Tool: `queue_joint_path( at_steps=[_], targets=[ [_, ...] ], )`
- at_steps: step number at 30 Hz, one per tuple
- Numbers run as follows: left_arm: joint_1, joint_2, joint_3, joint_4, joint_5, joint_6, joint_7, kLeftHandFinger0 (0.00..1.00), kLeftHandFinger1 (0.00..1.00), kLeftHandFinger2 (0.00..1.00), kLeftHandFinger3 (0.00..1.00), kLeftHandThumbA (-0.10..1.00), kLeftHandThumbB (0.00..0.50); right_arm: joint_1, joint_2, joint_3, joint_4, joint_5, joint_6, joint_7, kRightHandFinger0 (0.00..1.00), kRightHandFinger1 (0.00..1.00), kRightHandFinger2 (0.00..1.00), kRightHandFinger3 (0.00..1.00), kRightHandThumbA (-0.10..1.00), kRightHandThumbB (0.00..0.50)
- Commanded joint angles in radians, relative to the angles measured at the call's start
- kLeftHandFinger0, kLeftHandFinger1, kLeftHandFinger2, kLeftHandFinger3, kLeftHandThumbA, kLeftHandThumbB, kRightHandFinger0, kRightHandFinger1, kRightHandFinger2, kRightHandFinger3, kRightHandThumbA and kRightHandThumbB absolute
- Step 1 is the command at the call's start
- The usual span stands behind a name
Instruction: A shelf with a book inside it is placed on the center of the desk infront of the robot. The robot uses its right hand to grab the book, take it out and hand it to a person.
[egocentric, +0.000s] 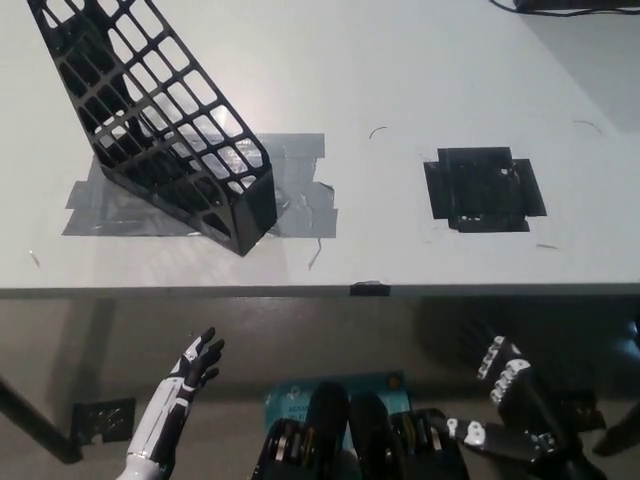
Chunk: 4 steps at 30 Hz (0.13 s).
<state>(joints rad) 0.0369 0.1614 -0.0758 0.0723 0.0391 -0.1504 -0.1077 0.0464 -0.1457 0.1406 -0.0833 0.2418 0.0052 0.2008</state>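
Hanging below the desk edge at lower right: black right hand (515, 400), fingers spread, grasping nothing. Resting at lower left, also below the desk: white left hand (185, 385), fingers apart, released. Lying between them low down: a blue label (335, 388), writing too small for reading. Sitting farther on the white desk (400, 60): black patch (485, 188) at right, grey tape (200, 195) under the tilted black mesh shelf (150, 110) at left. Showing no book inside.

No text, label or number can be read anywhere.
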Motion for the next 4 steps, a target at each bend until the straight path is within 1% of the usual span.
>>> queue_joint_path(
  at_steps=[1, 2, 4],
  targets=[
    [0.024, 0.004, 0.008, -0.038, -0.018, -0.035, -0.01, 1.0, 1.0, 1.0, 1.0, 1.0, 0.247, -0.01, -0.013, 0.017, 0.015, -0.062, -0.068, 0.031, 1.0, 1.0, 1.0, 1.0, 1.0, 0.201],
    [0.031, 0.005, 0.008, -0.037, -0.018, -0.037, -0.011, 1.0, 1.0, 1.0, 1.0, 1.0, 0.247, -0.006, -0.013, 0.019, 0.02, -0.065, -0.071, 0.034, 1.0, 1.0, 1.0, 1.0, 1.0, 0.191],
    [0.031, 0.005, 0.008, -0.037, -0.018, -0.037, -0.011, 1.0, 1.0, 1.0, 1.0, 1.0, 0.247, -0.006, -0.013, 0.019, 0.02, -0.065, -0.071, 0.034, 1.0, 1.0, 1.0, 1.0, 1.0, 0.191]
  ],
)
